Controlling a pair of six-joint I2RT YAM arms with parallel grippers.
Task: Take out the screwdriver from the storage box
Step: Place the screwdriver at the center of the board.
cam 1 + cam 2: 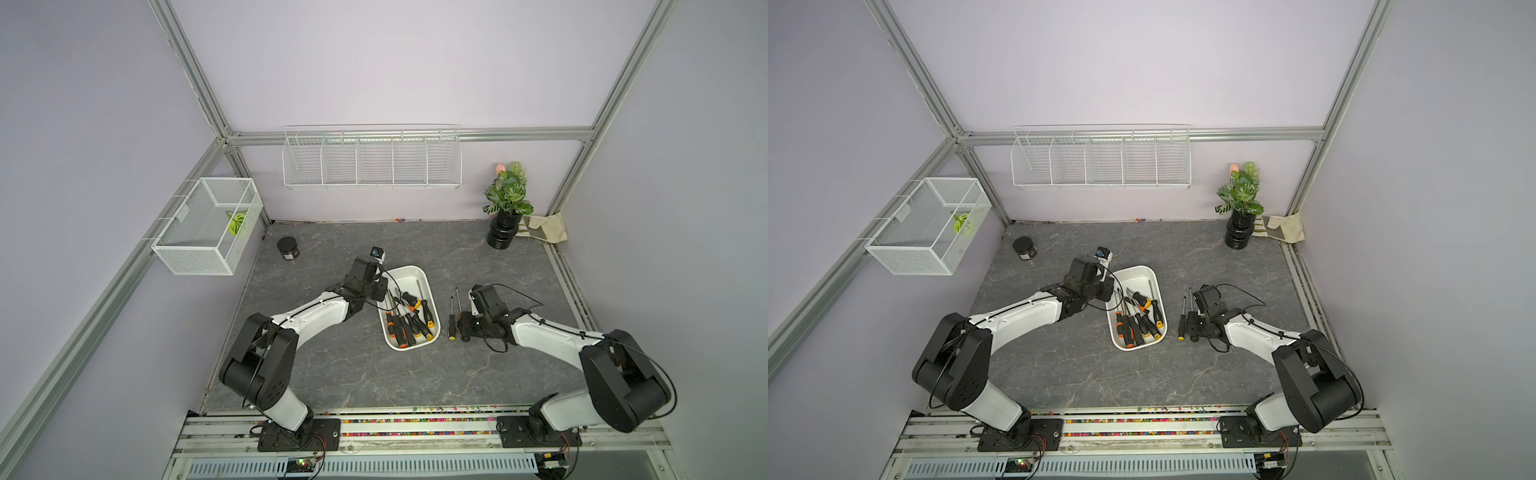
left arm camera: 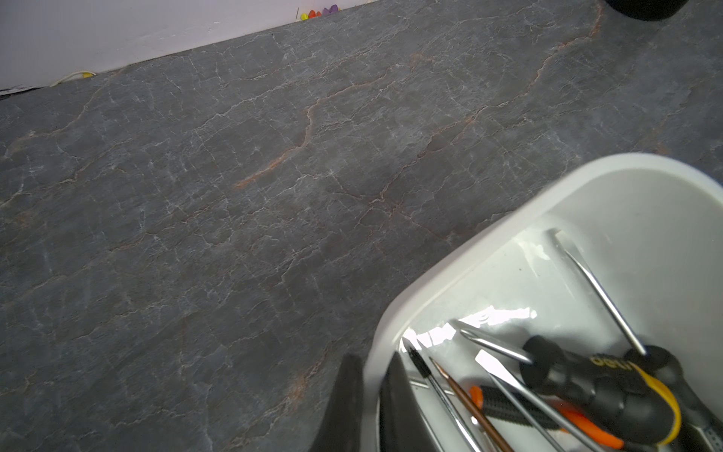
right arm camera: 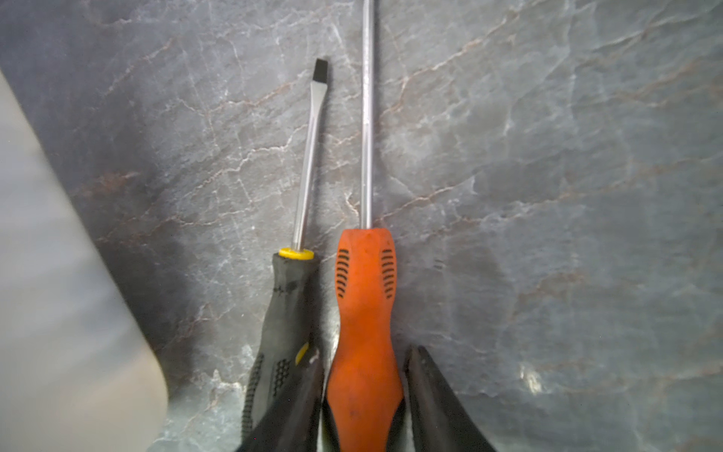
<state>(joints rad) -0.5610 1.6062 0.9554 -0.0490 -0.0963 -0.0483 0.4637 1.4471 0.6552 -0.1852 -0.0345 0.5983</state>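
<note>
Here, the orange-handled screwdriver [image 3: 365, 297] lies flat on the grey table [image 1: 332, 374], outside the storage box [image 1: 415, 270] on its right, just beside a black-and-yellow screwdriver [image 3: 289, 305]. The right gripper [image 3: 365, 352] straddles the orange handle, jaws slightly apart, with a thin gap on one side. That arm folds inward, elbow high, wrist low. The left arm stretches forward, and the left gripper [image 2: 373, 358] is clamped on the box's long wall, one finger inside, one outside. More screwdrivers [image 1: 409, 324] lie inside.
</note>
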